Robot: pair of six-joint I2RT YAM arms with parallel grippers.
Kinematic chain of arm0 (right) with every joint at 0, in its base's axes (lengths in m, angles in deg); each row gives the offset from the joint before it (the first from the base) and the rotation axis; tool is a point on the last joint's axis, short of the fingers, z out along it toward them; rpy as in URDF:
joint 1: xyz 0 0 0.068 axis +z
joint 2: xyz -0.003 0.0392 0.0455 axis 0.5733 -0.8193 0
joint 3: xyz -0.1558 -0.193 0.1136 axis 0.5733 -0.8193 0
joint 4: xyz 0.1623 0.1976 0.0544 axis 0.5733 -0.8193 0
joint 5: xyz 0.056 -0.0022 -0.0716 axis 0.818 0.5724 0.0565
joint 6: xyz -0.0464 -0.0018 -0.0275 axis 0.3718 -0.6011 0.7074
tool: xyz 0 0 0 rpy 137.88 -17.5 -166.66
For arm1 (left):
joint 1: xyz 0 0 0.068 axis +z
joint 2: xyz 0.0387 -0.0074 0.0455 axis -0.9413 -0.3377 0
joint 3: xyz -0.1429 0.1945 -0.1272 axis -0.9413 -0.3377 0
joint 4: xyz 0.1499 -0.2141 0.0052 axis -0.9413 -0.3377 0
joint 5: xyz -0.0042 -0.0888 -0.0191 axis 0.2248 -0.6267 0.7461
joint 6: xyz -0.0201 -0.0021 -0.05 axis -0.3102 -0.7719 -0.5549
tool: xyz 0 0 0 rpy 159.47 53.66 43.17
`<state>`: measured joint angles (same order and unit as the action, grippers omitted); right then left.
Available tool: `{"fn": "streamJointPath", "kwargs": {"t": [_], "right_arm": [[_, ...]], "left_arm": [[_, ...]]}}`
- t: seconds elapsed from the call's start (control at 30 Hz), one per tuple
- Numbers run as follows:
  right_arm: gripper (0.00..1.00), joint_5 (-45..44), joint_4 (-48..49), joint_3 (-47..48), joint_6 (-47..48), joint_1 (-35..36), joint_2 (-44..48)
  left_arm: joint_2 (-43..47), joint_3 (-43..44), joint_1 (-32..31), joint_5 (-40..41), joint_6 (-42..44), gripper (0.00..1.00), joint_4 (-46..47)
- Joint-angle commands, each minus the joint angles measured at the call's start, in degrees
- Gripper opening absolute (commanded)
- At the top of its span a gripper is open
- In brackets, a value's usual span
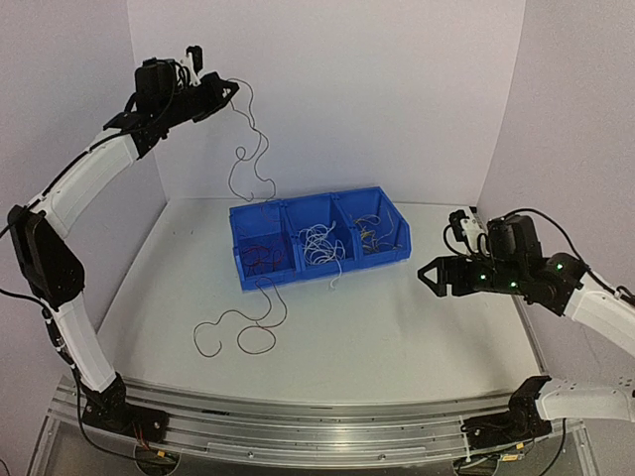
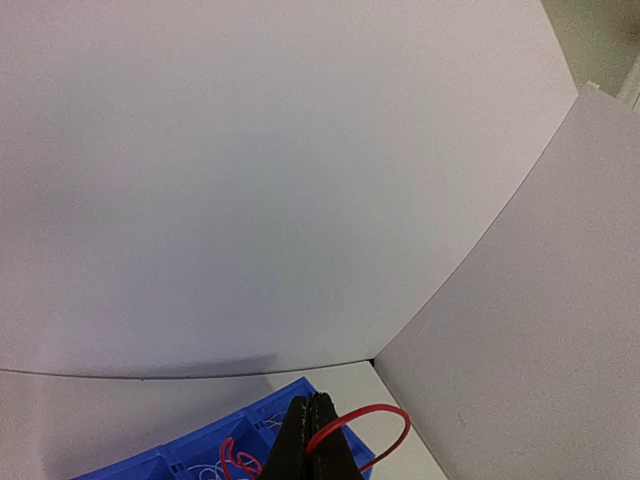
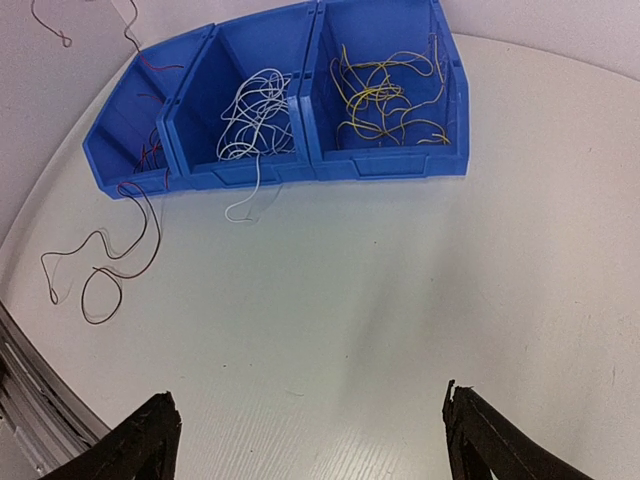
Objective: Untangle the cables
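My left gripper is raised high at the back left, shut on a dark red cable that hangs in curls down to the left compartment of the blue bin. In the left wrist view the shut fingers pinch this red cable, which loops out to the right. The bin holds dark red cables on the left, white cables in the middle and yellow cables on the right. My right gripper is open and empty above the table, right of the bin; it also shows in the right wrist view.
Another dark red cable drapes over the bin's front left edge and loops across the table. A white cable end hangs over the middle compartment's front. White walls close in the back and both sides.
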<state>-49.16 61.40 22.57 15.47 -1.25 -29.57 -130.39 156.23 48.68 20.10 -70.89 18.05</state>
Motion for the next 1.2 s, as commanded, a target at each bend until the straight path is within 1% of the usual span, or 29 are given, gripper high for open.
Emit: {"fn": "streamJointPath", "kwargs": {"t": [0.0,0.07,0.2,0.27,0.5,0.6,0.7,0.8,1.0,1.07,1.1,1.13,1.17], "right_arm": [[0.88,-2.3,-0.3,-1.3,-0.8,-0.1,2.3],[0.89,-2.8,-0.5,-1.8,-1.0,-0.1,2.6],[0.89,-2.6,-0.8,-2.2,-1.6,-0.1,2.6],[0.89,-2.5,-0.9,-2.3,-1.9,-0.1,2.5],[0.89,-2.9,-1.3,-3.3,-3.0,-0.1,2.4],[0.89,-3.1,-1.4,-3.7,-3.7,0.0,2.6],[0.89,-3.3,-1.6,-4.3,-4.3,-0.1,3.3],[0.89,-3.8,-2.1,-5.0,-4.8,-0.1,4.4],[0.89,-6.2,-3.3,-6.5,-6.2,-0.1,7.4],[0.89,-6.7,-3.7,-7.0,-6.5,-0.1,8.4],[0.89,-6.7,-3.9,-7.1,-6.6,-0.1,8.7],[0.9,-6.7,-4.0,-7.1,-6.6,0.0,9.0],[0.9,-6.6,-4.1,-7.1,-6.6,0.0,9.2]], "left_arm": [[3.2,-12.9,0.2,1.9,1.2,0.0,6.1],[3.6,-16.8,0.1,4.6,0.9,0.0,7.2],[2.8,-23.5,-1.3,7.4,1.7,0.0,9.6],[2.0,-25.3,-2.2,9.3,1.5,0.0,10.1],[-3.5,-27.6,-8.2,16.8,5.0,0.0,8.6],[-6.8,-27.0,-9.1,19.9,5.0,0.0,6.1],[-9.3,-26.8,-9.5,24.0,3.3,0.0,2.9],[-10.7,-27.0,-9.5,29.2,-1.5,0.0,-1.0],[-12.4,-25.6,-10.4,33.9,-9.2,0.0,-10.6],[-13.3,-23.1,-10.7,34.3,-10.0,0.04,-13.9],[-13.7,-21.6,-11.2,34.2,-9.1,0.09,-15.3],[-14.0,-19.3,-11.9,34.4,-7.6,0.16,-16.3],[-14.1,-17.2,-12.6,34.7,-6.1,0.26,-17.0]]}}
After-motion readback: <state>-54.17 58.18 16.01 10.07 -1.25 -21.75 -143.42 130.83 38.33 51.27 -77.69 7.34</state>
